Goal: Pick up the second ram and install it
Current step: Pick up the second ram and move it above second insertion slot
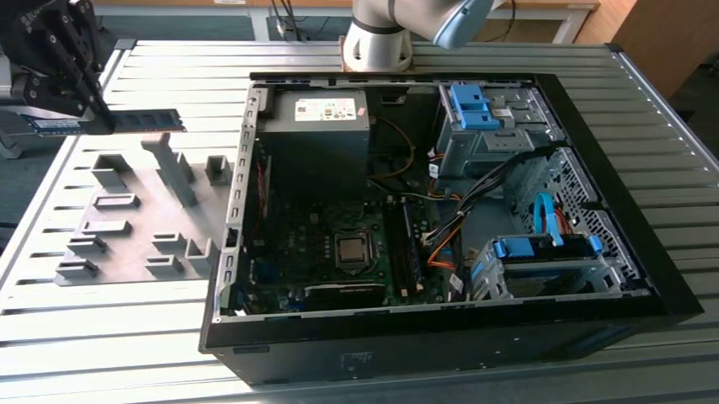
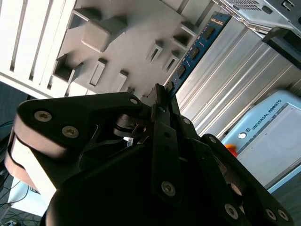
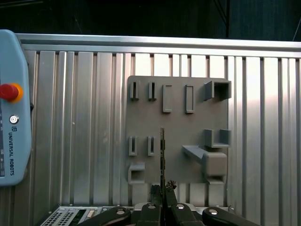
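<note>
Up over the grey plate (image 1: 135, 244) of holders, on the exterior view's left of the open computer case (image 1: 450, 345): claw (image 1: 99, 124) clamped shut on a thin blue-green memory stick (image 1: 146, 120). Held level in the air, well clear of the plate below. Not touching plate, slatted metal table (image 1: 124, 345) or case, and well apart from the circuit board inside the case.

Shown in the second wrist view as a blue strip (image 2: 197, 44) with dark chips (image 2: 193, 52), jutting out past the closed fingers (image 2: 162, 117) of the claw (image 2: 162, 92). Shown edge-on in the first wrist view as a thin dark line (image 3: 162, 150), running straight out from the claw (image 3: 162, 190) over the plate.

Probably very light and stiff, going by the thin flat board, so no need for a hard squeeze. Probably fragile as well: raised chips on the face, a bare contact edge, and a risk of cracking if bent or twisted. Smooth faces, likely to slip under a loose pinch. Safest hold, as a judgement: flat across the faces near one end, away from the contact edge.
</note>
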`<state>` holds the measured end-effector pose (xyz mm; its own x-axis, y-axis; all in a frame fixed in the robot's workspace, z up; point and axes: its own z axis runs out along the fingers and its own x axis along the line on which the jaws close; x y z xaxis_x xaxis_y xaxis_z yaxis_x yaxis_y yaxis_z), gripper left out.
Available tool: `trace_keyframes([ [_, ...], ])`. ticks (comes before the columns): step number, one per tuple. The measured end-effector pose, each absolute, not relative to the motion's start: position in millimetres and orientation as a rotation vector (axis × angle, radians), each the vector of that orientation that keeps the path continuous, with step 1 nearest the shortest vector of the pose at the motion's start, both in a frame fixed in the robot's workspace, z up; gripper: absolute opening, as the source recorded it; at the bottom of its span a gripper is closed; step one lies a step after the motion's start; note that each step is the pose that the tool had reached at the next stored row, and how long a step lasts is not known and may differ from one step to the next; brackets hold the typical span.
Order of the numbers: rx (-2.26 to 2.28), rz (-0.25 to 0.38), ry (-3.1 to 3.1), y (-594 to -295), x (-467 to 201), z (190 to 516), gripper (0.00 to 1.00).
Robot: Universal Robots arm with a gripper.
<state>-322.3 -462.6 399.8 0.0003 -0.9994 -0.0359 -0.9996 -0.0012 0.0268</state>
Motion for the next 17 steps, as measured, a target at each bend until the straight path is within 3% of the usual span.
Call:
trace_keyframes([
  [17, -2.217, 0.070, 2.216, -462.5, -312.6, 399.8, 0.14],
])
